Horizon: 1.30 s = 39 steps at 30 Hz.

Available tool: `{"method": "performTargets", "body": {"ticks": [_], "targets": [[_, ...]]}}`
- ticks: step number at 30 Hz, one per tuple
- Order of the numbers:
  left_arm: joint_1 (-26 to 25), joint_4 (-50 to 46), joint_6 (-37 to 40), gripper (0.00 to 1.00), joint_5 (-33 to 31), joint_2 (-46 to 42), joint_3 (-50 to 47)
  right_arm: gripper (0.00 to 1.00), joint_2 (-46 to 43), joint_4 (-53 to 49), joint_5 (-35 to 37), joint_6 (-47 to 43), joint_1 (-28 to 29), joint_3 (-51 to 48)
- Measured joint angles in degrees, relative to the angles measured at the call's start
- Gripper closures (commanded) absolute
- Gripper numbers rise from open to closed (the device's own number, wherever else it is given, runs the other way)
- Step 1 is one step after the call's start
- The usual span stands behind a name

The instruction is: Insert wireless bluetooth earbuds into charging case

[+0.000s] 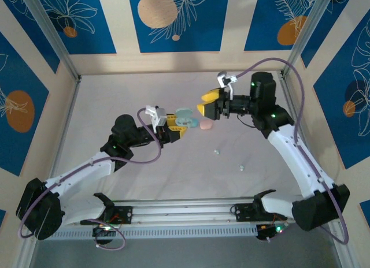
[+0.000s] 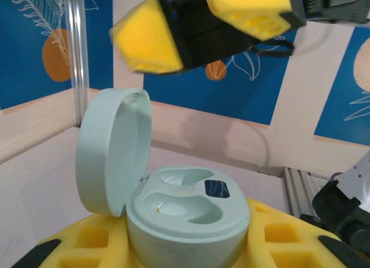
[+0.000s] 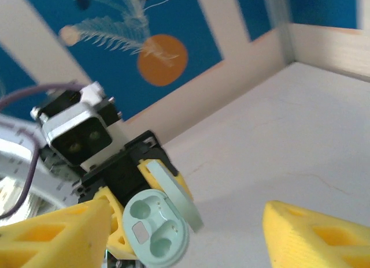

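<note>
Left claw (image 1: 178,127) is clenched on the mint case (image 2: 188,222), whose lid (image 2: 110,152) stands open. Right claw (image 1: 206,103) is released, jaws wide, hanging just past the case. A pink case (image 1: 206,125) sits on the table (image 1: 115,95) beneath it. Two tiny earbuds (image 1: 217,152) lie loose on the table nearer my bases, well apart from both claws.

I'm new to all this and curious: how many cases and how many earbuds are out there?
Cases: 2, a mint case in the left gripper and a pink case on the table.
Earbuds: 2, loose on the table.
Total: 4.
</note>
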Motion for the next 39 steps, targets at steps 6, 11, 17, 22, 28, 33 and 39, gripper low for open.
{"method": "performTargets", "body": {"ticks": [6, 11, 17, 22, 28, 33, 39], "targets": [[-0.07, 3.52, -1.66, 0.69, -2.82, 0.00, -1.40, 0.59, -1.81, -9.35, 12.28, 7.91, -9.09, -1.90], [-0.11, 4.24, -1.86, 0.68, -3.67, 0.00, -1.46, 0.65, 7.06, -17.38, 14.95, 13.42, -16.61, -8.52], [-0.13, 4.35, -1.86, 0.68, -4.11, 0.00, -1.46, 0.65, 13.14, -22.82, 18.12, 15.21, -13.92, -15.52], [-0.15, 4.33, -1.86, 0.68, -4.31, -0.02, -1.46, 0.63, 17.00, -23.61, 21.20, 15.87, -10.43, -16.46], [-0.22, 4.09, -1.86, 0.68, -4.57, -0.28, -1.46, 0.60, 15.65, -24.81, 30.34, 19.96, -10.49, -19.76], [-0.37, 4.09, -1.86, 0.68, -4.74, -0.57, -1.46, 0.53, 8.33, -25.33, 35.30, 24.26, -14.08, -25.97], [-0.50, 4.09, -1.86, 0.68, -4.74, -0.55, -1.46, 0.51, 3.82, -25.09, 35.98, 27.63, -18.60, -32.68]]}}
